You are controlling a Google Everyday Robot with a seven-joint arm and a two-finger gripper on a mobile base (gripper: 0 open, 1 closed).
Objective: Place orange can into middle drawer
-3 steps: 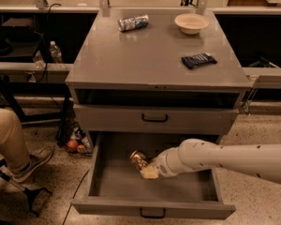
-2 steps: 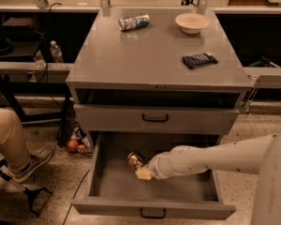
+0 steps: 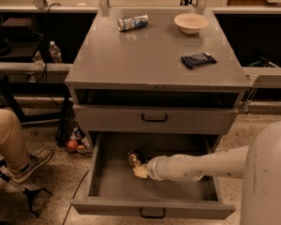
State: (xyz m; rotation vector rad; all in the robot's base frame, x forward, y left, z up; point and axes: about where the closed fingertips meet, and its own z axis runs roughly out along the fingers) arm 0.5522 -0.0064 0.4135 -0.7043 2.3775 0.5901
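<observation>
The middle drawer (image 3: pixel 107 186) is pulled open at the bottom of the grey cabinet, with a black bar handle (image 3: pixel 152 213) on its front. The orange can (image 3: pixel 133 159) is inside the drawer, near its middle, with its end showing. My gripper (image 3: pixel 140 170) reaches into the drawer from the right at the end of the white arm (image 3: pixel 196 167) and is right against the can. The can's body is partly hidden behind the gripper.
On the cabinet top (image 3: pixel 145 55) lie a silver-blue can (image 3: pixel 132 22), a pale bowl (image 3: pixel 190 22) and a dark blue packet (image 3: pixel 198 60). The drawer one tier higher (image 3: pixel 154 118) is shut. A seated person's leg and shoe (image 3: pixel 18 149) are at the left.
The arm has reached lower into the drawer, and the gripper is now opening. The arm's near segment now fills the lower right corner.
</observation>
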